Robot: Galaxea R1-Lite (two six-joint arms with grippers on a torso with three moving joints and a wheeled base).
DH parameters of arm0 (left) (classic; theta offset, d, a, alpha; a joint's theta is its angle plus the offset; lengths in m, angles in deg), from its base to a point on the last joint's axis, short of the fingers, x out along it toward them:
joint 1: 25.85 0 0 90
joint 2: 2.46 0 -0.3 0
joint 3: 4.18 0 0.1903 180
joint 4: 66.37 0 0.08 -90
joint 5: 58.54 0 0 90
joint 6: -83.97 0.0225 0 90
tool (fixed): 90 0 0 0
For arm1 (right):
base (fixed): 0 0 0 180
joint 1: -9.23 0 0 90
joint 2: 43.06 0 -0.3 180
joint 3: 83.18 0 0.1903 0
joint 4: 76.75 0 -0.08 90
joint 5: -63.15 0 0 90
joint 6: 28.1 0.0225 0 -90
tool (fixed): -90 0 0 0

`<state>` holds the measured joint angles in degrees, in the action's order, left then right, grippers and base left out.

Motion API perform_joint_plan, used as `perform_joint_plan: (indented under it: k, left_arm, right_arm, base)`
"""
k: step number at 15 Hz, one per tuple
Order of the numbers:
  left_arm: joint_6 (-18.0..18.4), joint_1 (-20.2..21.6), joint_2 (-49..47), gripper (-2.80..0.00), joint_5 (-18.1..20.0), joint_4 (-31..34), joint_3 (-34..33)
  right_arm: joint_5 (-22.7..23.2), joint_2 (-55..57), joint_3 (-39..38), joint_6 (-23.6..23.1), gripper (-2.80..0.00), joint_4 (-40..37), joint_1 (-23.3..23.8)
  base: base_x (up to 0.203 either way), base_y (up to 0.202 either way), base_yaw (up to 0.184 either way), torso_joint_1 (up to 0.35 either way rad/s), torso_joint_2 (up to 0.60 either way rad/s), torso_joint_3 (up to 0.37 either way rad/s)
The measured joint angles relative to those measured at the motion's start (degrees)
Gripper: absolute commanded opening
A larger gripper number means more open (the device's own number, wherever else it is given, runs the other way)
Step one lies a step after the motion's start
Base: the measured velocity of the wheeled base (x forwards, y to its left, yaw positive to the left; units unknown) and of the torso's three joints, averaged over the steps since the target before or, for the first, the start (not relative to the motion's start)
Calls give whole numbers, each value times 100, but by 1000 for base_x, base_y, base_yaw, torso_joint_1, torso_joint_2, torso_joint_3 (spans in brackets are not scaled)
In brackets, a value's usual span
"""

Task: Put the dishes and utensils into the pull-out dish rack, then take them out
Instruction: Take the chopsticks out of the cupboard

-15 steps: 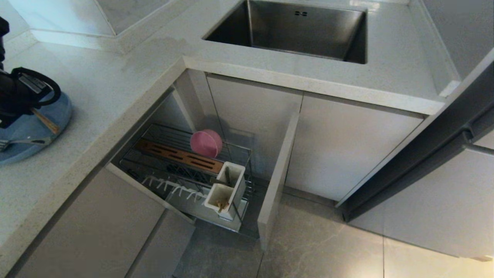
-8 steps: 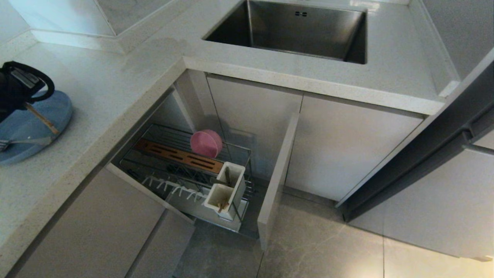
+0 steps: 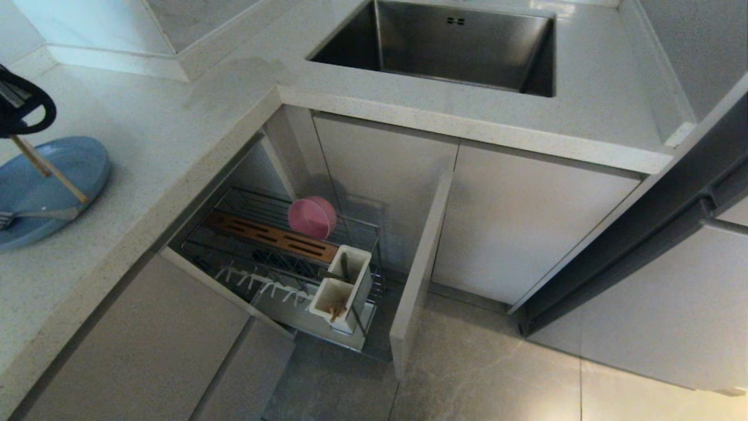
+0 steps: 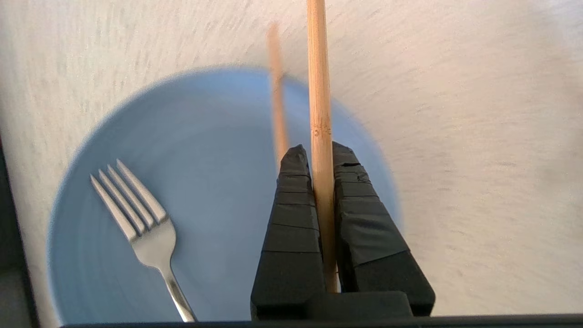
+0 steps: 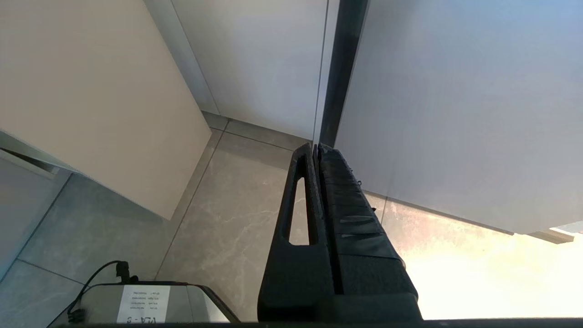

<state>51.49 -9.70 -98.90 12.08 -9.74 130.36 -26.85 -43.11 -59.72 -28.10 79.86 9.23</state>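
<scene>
My left gripper (image 3: 14, 134) hangs at the far left over the blue plate (image 3: 64, 169) on the counter, shut on one wooden chopstick (image 4: 319, 91) that points down at the plate. A second chopstick (image 4: 276, 82) lies slanted across the plate (image 4: 205, 150) past its rim. A silver fork (image 3: 35, 215) rests on the plate, its tines (image 4: 132, 196) clear of the gripper (image 4: 320, 150). The pull-out dish rack (image 3: 263, 202) stands open below the counter with the pink bowl (image 3: 311, 216) on edge behind the wooden strip. My right gripper (image 5: 315, 146) is shut and empty, well above the floor.
The white utensil box (image 3: 350, 275) sits at the rack's front corner with something brownish in its nearer compartment. A cabinet door (image 3: 421, 263) stands open right of the rack. The steel sink (image 3: 444, 47) lies at the back. A counter edge (image 3: 146, 234) runs between plate and rack.
My left gripper has risen and drawn back toward the left edge, lifting its chopstick off the plate. The other chopstick, fork and bowl have not moved.
</scene>
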Motion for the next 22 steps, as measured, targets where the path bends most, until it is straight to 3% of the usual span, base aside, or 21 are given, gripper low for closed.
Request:
perform_joint_plan:
  k: [6,14,17,22]
  left_arm:
    - [868,-523,754,-280,55,-367,-174]
    - [1897,-2202,2100,-280,72,-240,-1217]
    - [2107,-2678,2416,-280,57,595,-1355]
    - [2532,-2960,2520,-280,116,2367,-1344]
  right_arm:
    - [0,0,0,0,-280,1,0]
    - [0,0,0,0,-280,0,0]
    - [0,0,0,0,-280,0,0]
    - [0,0,0,0,-280,0,0]
  base:
    - [0,0,0,0,0,0]
    - [0,0,0,0,0,0]
    - [0,0,0,0,0,0]
    - [0,0,0,0,0,0]
